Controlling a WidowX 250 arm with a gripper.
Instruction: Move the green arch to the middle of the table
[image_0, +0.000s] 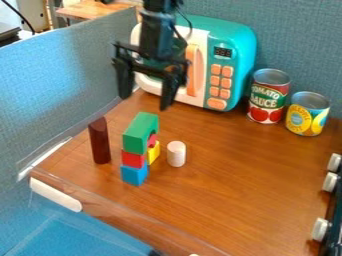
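In the camera view, one gripper (145, 101) is hanging above the worktop (247, 190), in front of one turquoise-and-white toy microwave (233, 55). Its two fingers are standing spread apart, and it is holding nothing: condition, released. One green arch (139, 132) is resting on top of a small block structure in the left part of the worktop, below the gripper and away from the worktop's middle. Under the arch's near end, two blocks are standing in a column: one red block (133, 159) above one blue block (134, 174). Under its far end, one yellow block (154, 153) is standing with one small red piece (152, 140) above it. Two cylinders are standing upright, one on each side: one dark brown cylinder (99, 141) to the left in the view, one pale cylinder (176, 154) to the right. Two cans, one tomato sauce can (268, 97) and one yellow-labelled can (307, 114), are standing right of the microwave, which is showing seven orange buttons. Three white knobs (330, 182) are lining the right edge.
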